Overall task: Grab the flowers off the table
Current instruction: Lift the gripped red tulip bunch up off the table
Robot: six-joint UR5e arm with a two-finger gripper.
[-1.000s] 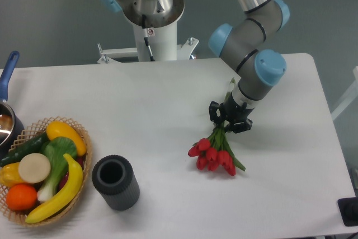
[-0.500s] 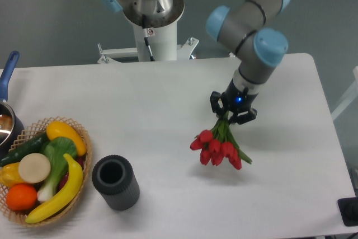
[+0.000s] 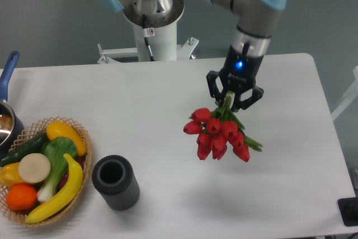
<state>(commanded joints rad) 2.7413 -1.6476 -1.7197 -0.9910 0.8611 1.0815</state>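
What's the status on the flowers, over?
Gripper shut on the flowers at the stems. Bunch hanging buds-down, clear of the table. Nothing in the way; grey cylinder and fruit basket well left.

Red tulip buds on green stems (image 3: pixel 219 135), black two-finger gripper (image 3: pixel 234 103) glowing one blue light, plain white tabletop (image 3: pixel 140 110). Dark grey ribbed cylinder (image 3: pixel 115 182); tan woven wicker basket (image 3: pixel 84 138) packed yellow, green, orange.

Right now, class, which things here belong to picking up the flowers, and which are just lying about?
Belong to the job:
flowers
fingers holding their stems
table

Just lying about:
basket of toy produce
dark cylinder cup
pot
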